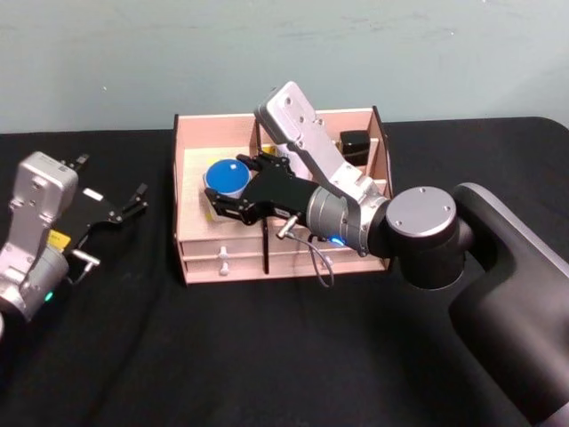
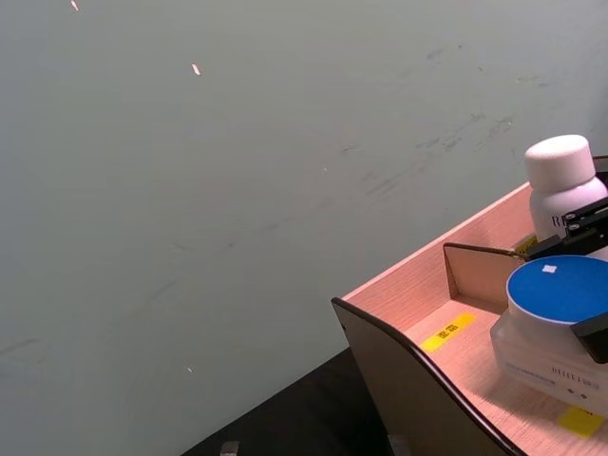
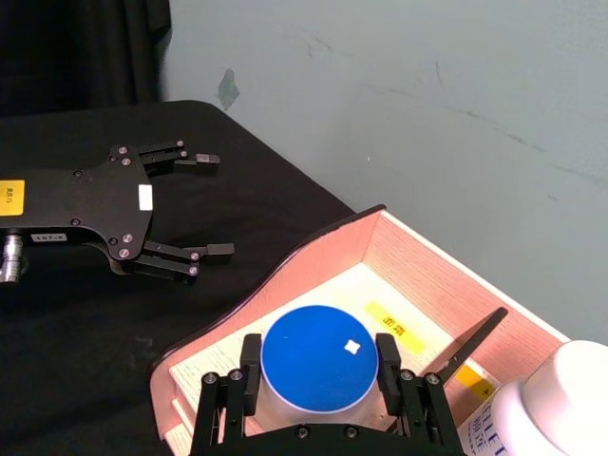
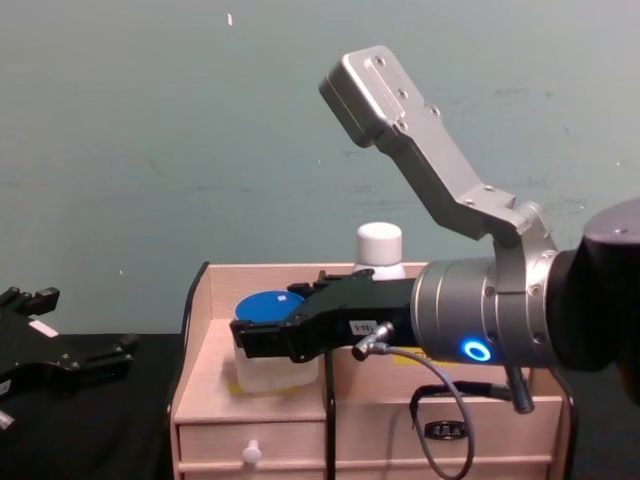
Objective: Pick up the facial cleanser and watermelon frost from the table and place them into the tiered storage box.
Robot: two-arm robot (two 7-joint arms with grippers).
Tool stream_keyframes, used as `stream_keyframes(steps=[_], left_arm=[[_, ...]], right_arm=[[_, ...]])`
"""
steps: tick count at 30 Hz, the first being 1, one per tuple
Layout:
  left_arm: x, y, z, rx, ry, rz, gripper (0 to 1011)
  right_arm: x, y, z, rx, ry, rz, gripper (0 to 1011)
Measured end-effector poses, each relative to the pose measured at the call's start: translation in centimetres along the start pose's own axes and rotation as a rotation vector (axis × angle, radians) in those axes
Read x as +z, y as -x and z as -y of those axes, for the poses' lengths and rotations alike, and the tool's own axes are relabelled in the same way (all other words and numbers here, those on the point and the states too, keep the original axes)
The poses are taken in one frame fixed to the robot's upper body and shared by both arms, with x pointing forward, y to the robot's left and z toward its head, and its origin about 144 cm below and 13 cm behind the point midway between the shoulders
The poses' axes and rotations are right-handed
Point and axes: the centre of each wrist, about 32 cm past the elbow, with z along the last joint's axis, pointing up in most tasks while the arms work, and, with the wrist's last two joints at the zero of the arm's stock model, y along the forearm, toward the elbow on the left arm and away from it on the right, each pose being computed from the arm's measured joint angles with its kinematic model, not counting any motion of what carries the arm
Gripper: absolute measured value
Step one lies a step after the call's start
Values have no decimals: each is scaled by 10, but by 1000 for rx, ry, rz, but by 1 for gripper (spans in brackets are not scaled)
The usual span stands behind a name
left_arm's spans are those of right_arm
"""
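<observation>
My right gripper [image 3: 318,394] has its jaws around the jar [image 3: 316,358], which sits upright in the box [image 3: 418,275] (cleanser [image 2: 562,185] just behind); left gripper [image 1: 124,207], jaws apart, idles above the counter [image 1: 267,356].

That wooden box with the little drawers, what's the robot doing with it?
The robot's right gripper reaches into the pale wooden tiered storage box with its fingers on either side of the watermelon frost, a short clear jar with a round blue lid, which rests on the box's left shelf. The facial cleanser, a white bottle with a rounded white cap, already stands deeper in the box. The left gripper waits open above the black table, left of the box.
</observation>
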Motion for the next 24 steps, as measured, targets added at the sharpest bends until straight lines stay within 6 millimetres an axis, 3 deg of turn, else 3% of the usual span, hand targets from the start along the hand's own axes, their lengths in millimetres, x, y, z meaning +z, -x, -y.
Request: stream_keyframes(steps=[10,20,24], left_arm=[[0,0,0,0,0,0,1010],[0,0,0,0,0,0,1010],[0,0,0,0,0,0,1010]], right_arm=[[0,0,0,0,-3,0,737],[0,0,1,0,-5,0,1000],[0,-1,4,-17,-27,2,1002]])
